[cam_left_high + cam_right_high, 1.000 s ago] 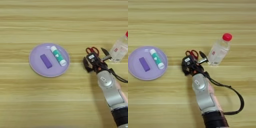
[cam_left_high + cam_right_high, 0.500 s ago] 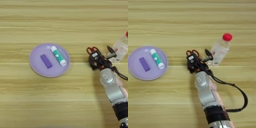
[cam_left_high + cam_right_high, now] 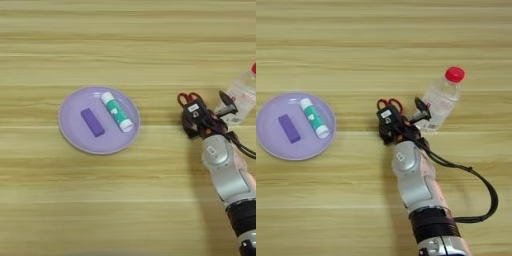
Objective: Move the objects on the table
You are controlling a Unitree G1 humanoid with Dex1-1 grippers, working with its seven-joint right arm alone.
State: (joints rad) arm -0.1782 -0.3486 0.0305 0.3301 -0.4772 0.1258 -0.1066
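A round lilac plate lies at the left with a small purple block and a white-and-green glue stick on it. The red handles of the scissors stick out from under my right gripper, which hides the blades. A clear bottle with a red cap stands just to the right. The gripper is open over the scissors, and its right finger reaches the bottle's side. In the left eye view the bottle is cut by the right edge.
My silver forearm comes up from the bottom edge, with a black cable looping to its right. The wooden table fills the whole view.
The gripper has moved a little to the right, towards the bottle. The plate, the block and the glue stick have not moved.
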